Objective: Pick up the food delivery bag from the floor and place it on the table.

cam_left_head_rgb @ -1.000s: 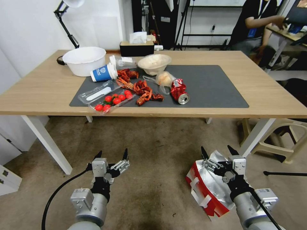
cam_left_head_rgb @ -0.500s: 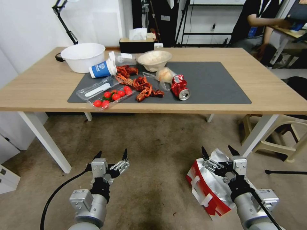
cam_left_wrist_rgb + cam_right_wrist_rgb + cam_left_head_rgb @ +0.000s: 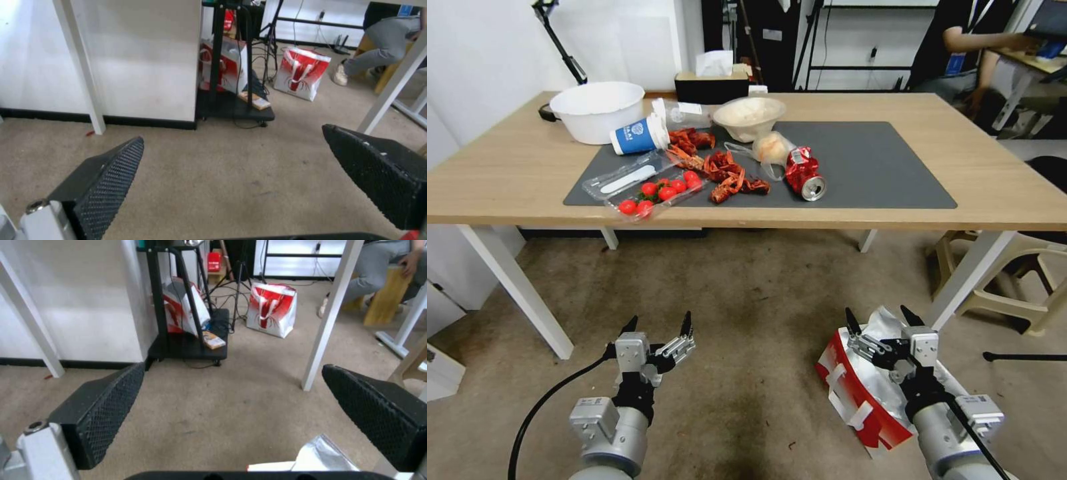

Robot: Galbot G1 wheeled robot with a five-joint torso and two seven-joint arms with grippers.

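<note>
The right end effector (image 3: 882,317) hangs low over the floor (image 3: 747,313) with its jaws spread and nothing between them. The left end effector (image 3: 657,323) is likewise released, empty, well to the left over bare floor.

Over the last second neither arm has shifted against the other or against the bag (image 3: 864,390); what moved is the whole head view — the bench (image 3: 507,180) has slid a little higher and nearer in the picture, so the camera tilted or the base crept (the bench things kept their places on the mat (image 3: 867,167)). For the task that means, in my judgement, that the robot is settling its stance and the pick-up has not begun.

The bag lies on the floor, tipped open with its foil lining upward, directly beneath and just behind the right end effector — the fingertips (image 3: 848,316) stand above its far rim, apart from it. In the right wrist view a corner of foil (image 3: 322,453) peeks in below the open fingers. The handles (image 3: 844,400) lie on the bag's left side, untouched.
</note>
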